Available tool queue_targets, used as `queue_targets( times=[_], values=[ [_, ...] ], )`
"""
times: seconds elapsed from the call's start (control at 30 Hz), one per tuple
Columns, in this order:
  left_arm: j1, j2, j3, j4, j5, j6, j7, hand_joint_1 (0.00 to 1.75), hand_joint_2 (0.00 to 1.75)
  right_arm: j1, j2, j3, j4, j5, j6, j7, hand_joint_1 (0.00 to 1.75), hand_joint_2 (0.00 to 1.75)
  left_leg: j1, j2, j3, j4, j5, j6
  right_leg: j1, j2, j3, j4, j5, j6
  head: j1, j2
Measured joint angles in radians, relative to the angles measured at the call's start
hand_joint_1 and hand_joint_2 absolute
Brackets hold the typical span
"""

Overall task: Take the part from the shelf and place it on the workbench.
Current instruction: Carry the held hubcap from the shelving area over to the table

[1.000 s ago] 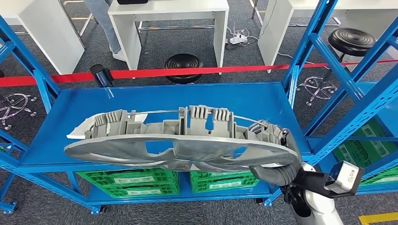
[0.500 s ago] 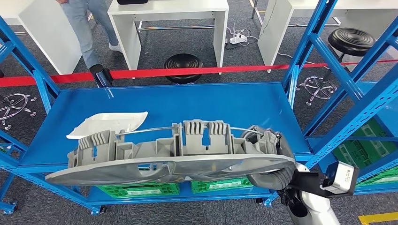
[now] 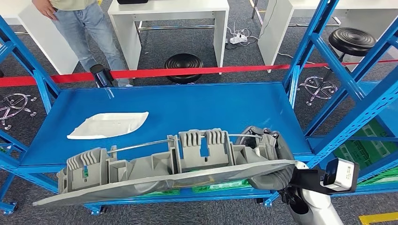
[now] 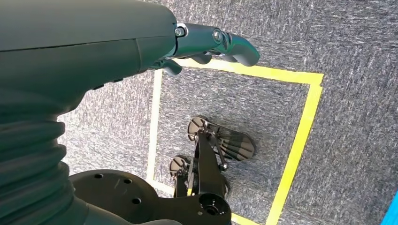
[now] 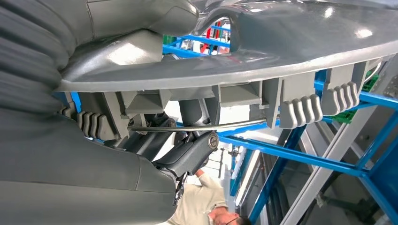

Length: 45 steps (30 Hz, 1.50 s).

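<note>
Change: the long grey part (image 3: 155, 176) has come off the blue shelf (image 3: 197, 103) toward the robot, far-left end drooping | right hand (image 3: 272, 157) clamped on its right end | left hand (image 4: 206, 44) hangs empty, fingers loosely extended | white piece (image 3: 109, 124) stays on shelf | Task: part lifted out; carrying to the workbench remains

Part clear of the shelf front; open blue deck behind it, uprights tight on my right.

I see my right hand (image 3: 270, 157) holding the long grey part (image 3: 164, 173) out past the front edge of the shelf (image 3: 197, 105); the deck behind it lies open except for a white panel (image 3: 109, 125) near its left side; slanted blue uprights (image 3: 349, 89) stand close beside my right arm; a red barrier tape (image 3: 187, 71), a black stool (image 3: 183, 65) and a person (image 3: 89, 28) stand beyond the shelf; my left hand (image 4: 206, 44) hangs over carpet inside a yellow floor line (image 4: 300, 136), fingers loose, holding nothing.
</note>
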Motion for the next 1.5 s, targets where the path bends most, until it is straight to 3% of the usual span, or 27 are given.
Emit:
queue_targets(
  times=[0.1, 0.17, 0.2, 0.27, 0.3, 0.33, 0.37, 0.43, 0.5, 0.63, 0.7, 0.8, 0.83, 0.87, 0.9, 0.97, 1.03, 1.17, 1.23, 1.3, 1.33, 1.37, 1.4, 1.5],
  values=[
    [0.000, 0.005, 0.000, 0.000, -0.006, 0.000, 0.018, 0.00, 1.75, -0.002, -0.002, 0.003, 0.000, -0.003, -0.008, 0.002, 1.75, 1.75, 0.000, 0.000, 0.000, -0.001, 0.002, 0.006, -0.001, 0.000, 0.001, -0.001, 0.001, 0.008, 0.000, 0.000],
    [-0.002, 0.005, 0.000, 0.000, -0.013, 0.000, 0.027, 0.00, 1.75, -0.007, -0.004, 0.006, 0.000, -0.010, -0.012, 0.007, 1.75, 1.75, 0.007, 0.003, 0.004, -0.011, 0.008, 0.013, 0.001, 0.000, -0.009, 0.024, -0.017, 0.013, 0.002, 0.000],
    [-0.002, 0.005, 0.000, -0.001, -0.016, 0.000, 0.031, 0.00, 1.75, -0.012, -0.006, 0.008, 0.000, -0.015, -0.013, 0.011, 1.75, 1.75, 0.010, 0.004, 0.006, -0.016, 0.011, 0.017, 0.001, 0.000, -0.027, 0.063, -0.042, 0.015, 0.004, 0.000],
    [-0.003, 0.006, 0.000, -0.001, -0.018, 0.000, 0.036, 0.00, 1.75, -0.019, -0.009, 0.011, 0.002, -0.027, -0.013, 0.018, 1.75, 1.75, 0.011, 0.006, 0.004, -0.016, 0.013, 0.019, -0.003, -0.001, -0.091, 0.196, -0.106, 0.020, 0.007, 0.000],
    [-0.003, 0.006, 0.000, -0.001, -0.019, 0.000, 0.040, 0.00, 1.75, -0.021, -0.010, 0.013, 0.004, -0.032, -0.013, 0.021, 1.75, 1.75, 0.012, 0.007, 0.002, -0.014, 0.013, 0.018, -0.005, -0.001, -0.123, 0.258, -0.126, 0.023, 0.008, 0.000],
    [-0.003, 0.005, 0.000, -0.001, -0.021, 0.000, 0.044, 0.00, 1.75, -0.024, -0.011, 0.015, 0.005, -0.035, -0.012, 0.024, 1.75, 1.75, 0.013, 0.007, 0.000, -0.011, 0.012, 0.017, -0.007, -0.001, -0.142, 0.292, -0.127, 0.025, 0.008, 0.000],
    [-0.003, 0.005, 0.000, -0.001, -0.024, 0.000, 0.048, 0.00, 1.75, -0.027, -0.011, 0.017, 0.006, -0.038, -0.012, 0.028, 1.75, 1.75, 0.014, 0.007, -0.003, -0.007, 0.011, 0.016, -0.009, -0.001, -0.143, 0.287, -0.108, 0.027, 0.008, 0.000],
    [-0.004, 0.003, 0.000, -0.001, -0.031, 0.000, 0.056, 0.00, 1.75, -0.038, -0.011, 0.022, 0.007, -0.040, -0.014, 0.037, 1.75, 1.75, 0.019, 0.006, -0.009, 0.006, 0.008, 0.008, -0.015, -0.003, -0.091, 0.172, -0.040, 0.031, 0.009, 0.000],
    [-0.005, 0.003, 0.000, -0.001, -0.035, 0.000, 0.065, 0.00, 1.75, -0.049, -0.010, 0.027, 0.007, -0.043, -0.019, 0.050, 1.75, 1.75, 0.020, 0.003, -0.017, 0.018, 0.006, -0.007, -0.013, -0.002, -0.042, 0.073, 0.002, 0.026, 0.010, 0.000],
    [-0.006, 0.001, 0.000, -0.001, -0.036, 0.002, 0.088, 0.00, 1.75, -0.057, -0.003, 0.032, 0.007, -0.060, -0.024, 0.074, 1.75, 1.75, 0.020, -0.001, -0.027, 0.023, 0.013, -0.039, -0.009, 0.000, -0.048, 0.050, 0.009, -0.011, 0.007, 0.000],
    [-0.005, -0.003, 0.000, -0.001, -0.038, 0.006, 0.101, 0.00, 1.75, -0.058, 0.001, 0.034, 0.007, -0.070, -0.020, 0.081, 1.75, 1.75, 0.023, -0.001, -0.045, 0.065, -0.025, -0.049, -0.010, -0.001, -0.057, 0.045, 0.021, -0.028, 0.002, 0.000],
    [-0.003, -0.009, 0.000, -0.001, -0.051, 0.014, 0.124, 0.00, 1.75, -0.058, 0.005, 0.037, 0.008, -0.078, -0.012, 0.084, 1.75, 1.75, 0.023, 0.000, -0.111, 0.246, -0.141, -0.056, -0.005, -0.002, -0.078, 0.045, 0.037, -0.039, -0.007, 0.000],
    [-0.002, -0.010, 0.000, -0.001, -0.056, 0.016, 0.131, 0.00, 1.75, -0.056, 0.006, 0.039, 0.009, -0.079, -0.010, 0.085, 1.75, 1.75, 0.023, 0.000, -0.123, 0.291, -0.160, -0.056, -0.002, -0.002, -0.086, 0.046, 0.042, -0.040, -0.008, 0.000],
    [-0.001, -0.011, 0.000, -0.001, -0.060, 0.019, 0.137, 0.00, 1.75, -0.055, 0.006, 0.040, 0.010, -0.079, -0.010, 0.084, 1.75, 1.75, 0.023, 0.000, -0.117, 0.301, -0.160, -0.054, 0.000, -0.002, -0.093, 0.046, 0.047, -0.040, -0.009, 0.000],
    [0.000, -0.011, 0.000, -0.001, -0.064, 0.020, 0.141, 0.00, 1.75, -0.054, 0.006, 0.042, 0.011, -0.079, -0.010, 0.083, 1.75, 1.75, 0.022, -0.001, -0.091, 0.271, -0.143, -0.051, 0.002, -0.002, -0.099, 0.047, 0.052, -0.039, -0.010, 0.000],
    [0.000, -0.010, 0.000, -0.001, -0.072, 0.022, 0.146, 0.00, 1.75, -0.052, 0.006, 0.043, 0.012, -0.081, -0.011, 0.073, 1.75, 1.75, 0.018, -0.001, 0.001, 0.127, -0.095, -0.039, 0.005, -0.002, -0.107, 0.047, 0.061, -0.035, -0.011, 0.000],
    [0.000, -0.010, 0.000, -0.002, -0.074, 0.025, 0.146, 0.00, 1.75, -0.050, 0.007, 0.043, 0.013, -0.084, -0.011, 0.050, 1.75, 1.75, 0.011, -0.002, 0.060, 0.025, -0.066, -0.029, 0.006, -0.002, -0.109, 0.046, 0.070, -0.025, -0.011, 0.000],
    [0.000, -0.008, 0.000, -0.003, -0.072, 0.032, 0.132, 0.00, 1.75, -0.049, 0.014, 0.042, 0.019, -0.088, -0.007, 0.008, 1.75, 1.75, 0.010, 0.002, 0.053, 0.001, -0.046, -0.005, 0.006, -0.002, -0.116, 0.046, 0.079, -0.002, -0.011, 0.000],
    [-0.001, -0.006, 0.000, -0.004, -0.076, 0.031, 0.121, 0.00, 1.75, -0.047, 0.015, 0.041, 0.025, -0.089, -0.006, -0.003, 1.75, 1.75, 0.015, 0.005, 0.040, -0.006, -0.028, 0.008, 0.005, -0.002, -0.144, 0.108, 0.023, 0.007, -0.006, 0.000],
    [-0.001, -0.003, 0.000, -0.006, -0.084, 0.027, 0.114, 0.00, 1.75, -0.042, 0.015, 0.039, 0.030, -0.089, -0.005, -0.010, 1.75, 1.75, 0.014, 0.007, 0.018, -0.002, -0.013, 0.014, 0.002, -0.002, -0.190, 0.237, -0.062, 0.014, -0.002, 0.000],
    [-0.001, -0.002, 0.000, -0.006, -0.087, 0.025, 0.112, 0.00, 1.75, -0.037, 0.014, 0.037, 0.031, -0.089, -0.004, -0.011, 1.75, 1.75, 0.014, 0.008, 0.006, 0.001, -0.007, 0.015, 0.002, -0.002, -0.205, 0.291, -0.088, 0.017, -0.001, 0.000],
    [0.000, 0.000, 0.000, -0.006, -0.089, 0.022, 0.111, 0.00, 1.75, -0.032, 0.014, 0.035, 0.032, -0.089, 0.000, -0.012, 1.75, 1.75, 0.013, 0.008, -0.006, 0.005, -0.001, 0.014, 0.002, -0.002, -0.203, 0.314, -0.094, 0.019, -0.001, 0.000],
    [0.000, 0.002, 0.000, -0.006, -0.089, 0.019, 0.109, 0.00, 1.75, -0.028, 0.013, 0.033, 0.033, -0.089, 0.004, -0.013, 1.75, 1.75, 0.013, 0.008, -0.017, 0.010, 0.004, 0.013, 0.002, -0.002, -0.180, 0.295, -0.082, 0.018, 0.000, 0.000],
    [-0.001, 0.004, 0.000, -0.006, -0.089, 0.013, 0.105, 0.00, 1.75, -0.022, 0.011, 0.030, 0.034, -0.089, 0.011, -0.014, 1.75, 1.75, 0.013, 0.009, -0.040, 0.025, 0.016, 0.003, 0.004, -0.004, -0.047, 0.102, -0.027, 0.007, 0.003, 0.000]
  ],
)
